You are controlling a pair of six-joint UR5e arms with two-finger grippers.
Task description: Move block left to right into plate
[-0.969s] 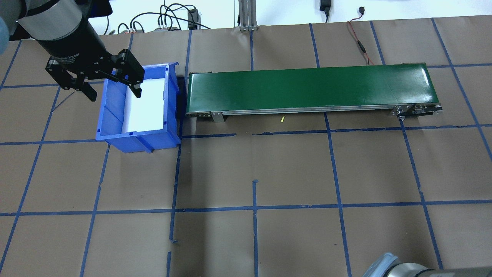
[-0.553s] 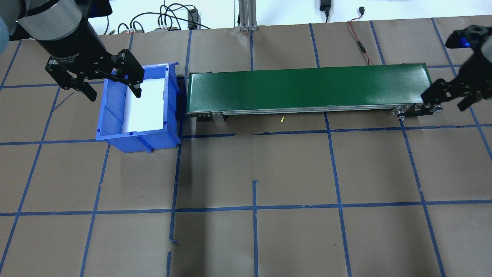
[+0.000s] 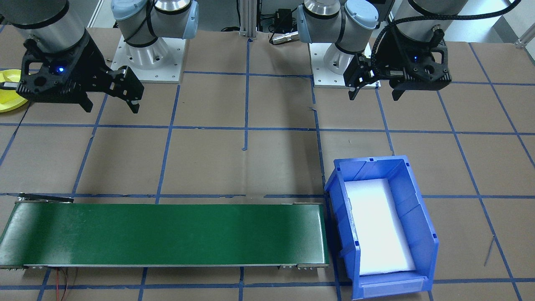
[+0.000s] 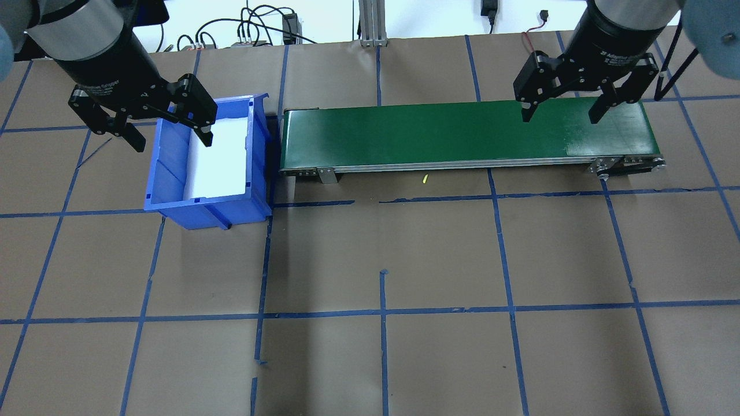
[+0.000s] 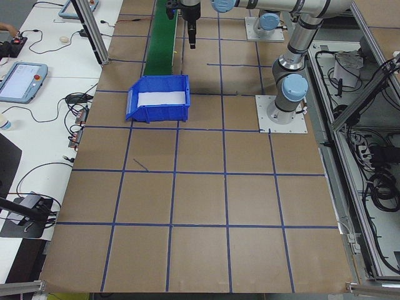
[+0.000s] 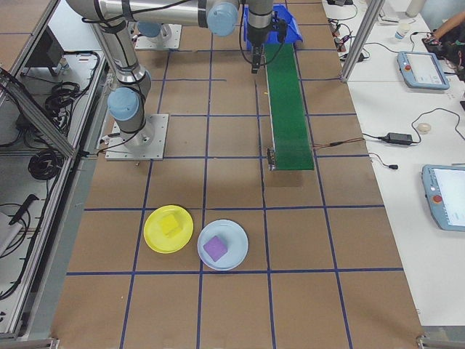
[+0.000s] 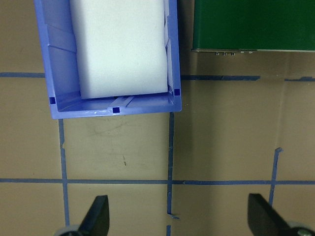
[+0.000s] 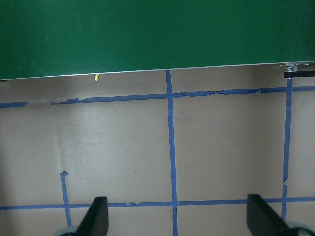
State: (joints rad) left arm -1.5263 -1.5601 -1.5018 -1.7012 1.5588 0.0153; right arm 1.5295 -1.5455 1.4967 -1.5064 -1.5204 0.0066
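The yellow plate lies on the table at the robot's right end, with a yellow block resting in it. Only the plate's edge peeks out behind my right gripper in the front view. My right gripper hangs open and empty above the bare table on my side of the green conveyor belt. My left gripper hangs open and empty over the bare table on my side of the blue bin. That bin holds only a white foam pad. Neither the belt nor the bin carries a block.
Beside the yellow plate a pale blue plate holds a purple block. The bin stands against the belt's left end. Blue tape lines cross the brown table. Cables lie along the far edge.
My right arm has swung in from the table's right edge, and its open gripper now hangs over the bare table beside the belt. The left arm has not moved.
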